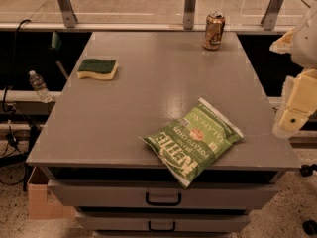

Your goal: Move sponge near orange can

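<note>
The sponge, yellow with a dark green top, lies flat on the grey table at its left side. The orange can stands upright at the table's far right corner. My gripper hangs off the table's right edge, far from the sponge and well in front of the can. It holds nothing that I can see.
A green chip bag lies near the table's front edge, right of centre. A clear water bottle stands on a ledge left of the table. Drawers with dark handles sit below the tabletop. A railing runs behind the table.
</note>
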Available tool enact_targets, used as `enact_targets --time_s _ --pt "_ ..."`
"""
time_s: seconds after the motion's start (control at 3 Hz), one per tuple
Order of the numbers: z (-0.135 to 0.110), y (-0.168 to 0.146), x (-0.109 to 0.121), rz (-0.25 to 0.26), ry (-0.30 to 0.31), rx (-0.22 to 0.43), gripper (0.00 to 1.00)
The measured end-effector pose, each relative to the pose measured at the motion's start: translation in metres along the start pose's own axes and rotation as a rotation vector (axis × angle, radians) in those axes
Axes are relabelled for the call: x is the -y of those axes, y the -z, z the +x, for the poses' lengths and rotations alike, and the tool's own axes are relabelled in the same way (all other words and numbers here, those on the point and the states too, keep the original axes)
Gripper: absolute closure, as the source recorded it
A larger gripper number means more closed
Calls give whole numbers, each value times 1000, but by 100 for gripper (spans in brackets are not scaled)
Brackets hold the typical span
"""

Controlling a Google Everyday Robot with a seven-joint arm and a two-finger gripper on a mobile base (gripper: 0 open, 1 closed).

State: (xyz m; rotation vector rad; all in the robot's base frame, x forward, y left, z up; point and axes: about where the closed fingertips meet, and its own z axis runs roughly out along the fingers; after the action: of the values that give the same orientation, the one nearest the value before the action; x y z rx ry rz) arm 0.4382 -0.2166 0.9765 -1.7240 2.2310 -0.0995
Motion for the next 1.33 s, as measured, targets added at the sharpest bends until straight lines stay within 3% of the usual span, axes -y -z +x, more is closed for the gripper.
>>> enact_targets --time_s 0.33,0.67,1.0,1.33 --pt "0 0 0 0 0 0 0" --pt "-5 -6 -1 -4 6 49 0" --pt "-37 -31 10 -11 41 162 0" --pt "-96 -50 40 -4 79 293 0"
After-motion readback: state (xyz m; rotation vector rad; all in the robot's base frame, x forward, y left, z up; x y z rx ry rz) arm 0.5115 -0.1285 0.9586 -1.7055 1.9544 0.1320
